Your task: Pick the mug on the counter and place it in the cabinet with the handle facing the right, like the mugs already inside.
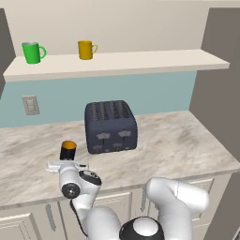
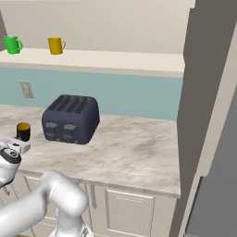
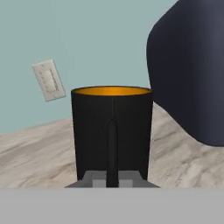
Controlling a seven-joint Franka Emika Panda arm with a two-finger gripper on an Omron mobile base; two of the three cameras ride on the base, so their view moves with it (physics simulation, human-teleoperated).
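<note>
The black mug (image 1: 68,149) (image 2: 23,131) with an orange inner wall is held tilted over the marbled counter (image 1: 178,145), left of the toaster. In the hand view the mug (image 3: 111,131) is very near, its black handle (image 3: 112,148) pointing straight at the camera. My gripper (image 3: 112,180) (image 1: 67,160) is shut on that handle, one finger on each side. The cabinet shelf (image 1: 140,61) runs above, bearing the green mug (image 1: 33,52) and the yellow mug (image 1: 86,49), both with handles to the right.
A dark blue toaster (image 1: 111,126) (image 3: 192,74) stands close to the right of the black mug. A wall outlet (image 1: 31,105) sits on the teal backsplash. A tall dark side panel (image 1: 218,79) bounds the counter on the right.
</note>
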